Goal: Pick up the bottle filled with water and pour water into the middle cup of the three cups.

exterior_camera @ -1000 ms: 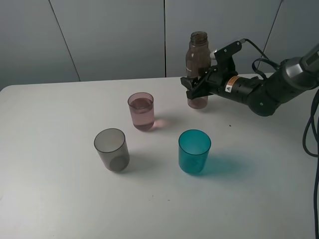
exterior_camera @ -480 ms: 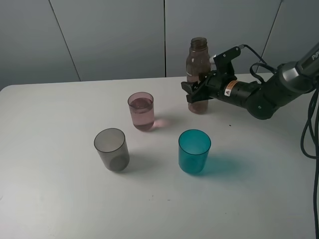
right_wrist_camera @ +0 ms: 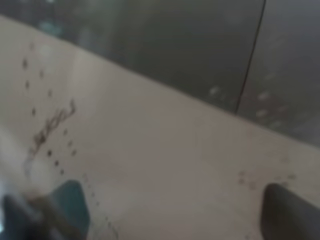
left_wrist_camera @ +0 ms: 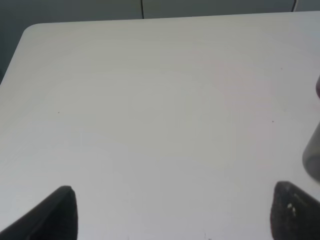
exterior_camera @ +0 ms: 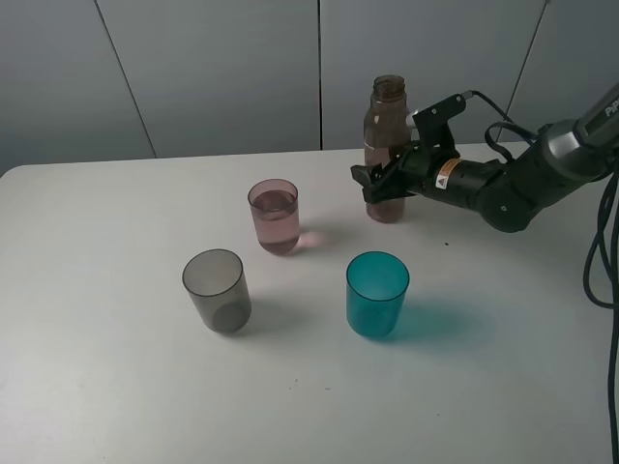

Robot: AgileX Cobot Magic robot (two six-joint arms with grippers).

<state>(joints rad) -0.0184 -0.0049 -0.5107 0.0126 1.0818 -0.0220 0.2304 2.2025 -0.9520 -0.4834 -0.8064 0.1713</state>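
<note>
My right claw (exterior_camera: 375,186) is opening around the lower body of the bottle (exterior_camera: 386,126), with a finger on either side. The bottle is upright and uncapped, to the right of the pink cup (exterior_camera: 275,216) and slightly behind it, well apart from it. Its base is at table (exterior_camera: 116,387) level; I cannot tell whether it is touching. The pink cup is upright and liquid shows inside it. The grey cup (exterior_camera: 217,290) is in front of the pink cup and to its left. The teal cup (exterior_camera: 377,293) is in front and to its right. Both are upright and apart from it. My right wrist view is blurred. My left claw (left_wrist_camera: 175,210) is spread wide above the table.
</note>
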